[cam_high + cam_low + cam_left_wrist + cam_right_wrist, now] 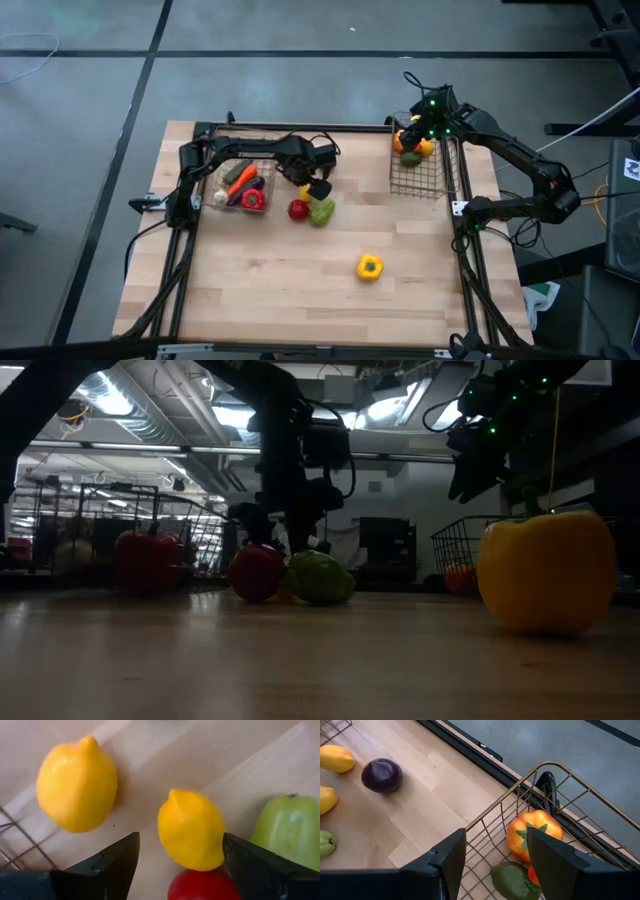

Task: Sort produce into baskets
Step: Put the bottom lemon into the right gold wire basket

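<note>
A: Why is the left tool (180, 865) open over the desk (280, 290)?
B: A lemon (191, 830) lies between its fingers, not yet gripped; I think it lines up to pick it.
A: And the right tool (496, 865)?
B: Open, empty, above its basket (570, 795), where an orange pepper (532, 837) already lies.

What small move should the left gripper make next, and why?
Probably the open left gripper should go straight down and close on the small yellow lemon. The lemon lies on the wooden table between the two dark fingers, not yet held. A red round fruit and a green pepper lie close beside it, so a careful descent seems wise.
</note>
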`<state>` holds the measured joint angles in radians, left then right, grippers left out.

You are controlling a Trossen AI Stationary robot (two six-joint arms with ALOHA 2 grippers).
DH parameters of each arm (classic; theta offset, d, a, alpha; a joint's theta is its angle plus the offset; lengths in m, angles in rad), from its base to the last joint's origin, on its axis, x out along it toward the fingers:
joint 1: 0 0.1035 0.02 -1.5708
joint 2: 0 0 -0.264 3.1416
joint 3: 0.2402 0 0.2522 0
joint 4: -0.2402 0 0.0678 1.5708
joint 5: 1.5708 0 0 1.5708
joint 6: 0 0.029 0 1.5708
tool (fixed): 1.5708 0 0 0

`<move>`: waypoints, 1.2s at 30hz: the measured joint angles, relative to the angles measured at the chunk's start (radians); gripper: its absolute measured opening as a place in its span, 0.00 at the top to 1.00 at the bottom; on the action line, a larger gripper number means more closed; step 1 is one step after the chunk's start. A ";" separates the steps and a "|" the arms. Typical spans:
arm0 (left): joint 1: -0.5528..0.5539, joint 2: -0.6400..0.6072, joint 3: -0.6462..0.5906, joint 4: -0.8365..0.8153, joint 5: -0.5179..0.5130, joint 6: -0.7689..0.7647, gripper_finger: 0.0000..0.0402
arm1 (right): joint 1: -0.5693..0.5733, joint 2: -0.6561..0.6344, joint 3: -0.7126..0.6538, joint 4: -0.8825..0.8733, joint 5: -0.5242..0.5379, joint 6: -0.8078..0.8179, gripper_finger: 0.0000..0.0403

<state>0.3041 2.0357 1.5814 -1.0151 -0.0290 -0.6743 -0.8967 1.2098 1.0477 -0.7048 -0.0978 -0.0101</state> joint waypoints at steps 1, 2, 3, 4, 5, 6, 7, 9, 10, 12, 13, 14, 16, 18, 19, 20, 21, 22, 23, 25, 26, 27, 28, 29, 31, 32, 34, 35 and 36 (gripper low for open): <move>0.004 0.000 0.007 0.001 0.002 0.001 0.31 | 0.000 0.000 0.000 0.000 0.000 0.000 0.48; 0.008 -0.001 0.014 0.001 0.002 0.003 0.31 | 0.000 0.000 0.000 0.000 0.000 0.000 0.48; 0.012 -0.004 0.017 0.001 0.002 0.004 0.31 | 0.000 0.000 0.000 0.000 0.000 0.000 0.48; 0.015 -0.008 0.017 0.003 0.001 0.004 0.31 | 0.000 0.000 0.000 0.000 0.000 0.000 0.48; 0.016 -0.010 0.017 0.011 0.001 0.003 0.31 | 0.000 0.000 0.000 0.000 0.000 0.000 0.48; 0.017 -0.012 0.018 0.024 0.001 0.003 0.31 | 0.000 0.000 0.000 0.000 0.000 0.000 0.48; 0.017 -0.012 0.019 0.028 0.001 0.003 0.31 | 0.000 0.000 0.000 0.000 0.000 0.000 0.48; 0.015 -0.012 0.018 0.022 0.000 0.001 0.31 | 0.000 0.000 0.000 -0.001 0.000 -0.003 0.48; 0.011 -0.012 0.014 0.029 -0.002 -0.005 0.31 | 0.000 0.000 0.000 -0.001 0.000 -0.008 0.48; 0.000 -0.013 0.000 0.042 -0.002 -0.022 0.31 | 0.000 0.000 0.000 -0.001 0.000 -0.023 0.48; -0.005 -0.013 -0.007 0.040 -0.002 -0.032 0.31 | 0.000 0.000 0.000 -0.002 0.000 -0.024 0.48; -0.010 -0.013 -0.014 0.039 -0.002 -0.040 0.31 | 0.000 0.000 0.000 -0.002 0.000 -0.024 0.48; -0.019 -0.013 -0.028 0.040 -0.002 -0.060 0.31 | 0.000 0.000 0.000 -0.002 0.000 -0.024 0.48; -0.026 -0.012 -0.039 0.042 -0.002 -0.069 0.31 | 0.000 0.000 0.000 -0.002 0.000 -0.024 0.48; -0.029 -0.007 -0.040 0.044 -0.002 -0.069 0.31 | 0.000 0.000 0.000 -0.002 0.000 -0.025 0.48; -0.031 -0.004 -0.040 0.055 -0.002 -0.069 0.31 | 0.000 0.000 0.000 -0.002 0.000 -0.025 0.48; -0.033 -0.003 -0.040 0.071 -0.002 -0.069 0.31 | 0.000 0.000 0.000 -0.002 0.000 -0.025 0.48; -0.035 -0.003 -0.040 0.090 -0.002 -0.069 0.31 | 0.000 0.000 0.000 -0.002 0.000 -0.025 0.48; -0.037 0.000 -0.040 0.118 -0.003 -0.070 0.31 | 0.000 0.000 0.000 -0.002 0.000 -0.025 0.48; -0.037 0.003 -0.040 0.157 -0.003 -0.070 0.31 | 0.000 0.000 0.000 -0.002 0.000 -0.025 0.48; -0.037 0.006 -0.040 0.156 -0.003 -0.070 0.31 | 0.000 0.000 0.000 -0.002 0.000 -0.025 0.48; -0.037 0.012 -0.040 0.160 -0.004 -0.070 0.31 | 0.000 0.000 0.000 -0.002 0.000 -0.025 0.48; -0.037 0.015 -0.040 0.164 -0.004 -0.071 0.31 | 0.000 0.000 0.000 -0.003 0.000 -0.025 0.48; -0.037 0.018 -0.040 0.158 -0.004 -0.071 0.31 | 0.000 0.000 0.000 -0.003 0.000 -0.025 0.48; -0.036 0.024 -0.041 0.155 -0.004 -0.071 0.31 | 0.000 0.000 0.000 -0.004 0.000 -0.025 0.48; -0.036 0.027 -0.041 0.167 -0.004 -0.071 0.31 | 0.000 0.000 0.000 -0.004 0.000 -0.025 0.48; -0.039 0.034 -0.040 0.167 -0.004 -0.071 0.31 | 0.000 0.000 0.000 -0.004 0.000 -0.025 0.48; -0.042 0.040 -0.040 0.172 -0.005 -0.069 0.31 | 0.000 0.000 0.000 -0.004 0.000 -0.025 0.48; -0.043 0.043 -0.040 0.177 -0.005 -0.058 0.31 | 0.000 0.000 0.000 -0.004 0.000 -0.025 0.48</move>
<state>0.2611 2.0787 1.5412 -0.8378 -0.0341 -0.7323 -0.8963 1.2095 1.0477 -0.7090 -0.0978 -0.0349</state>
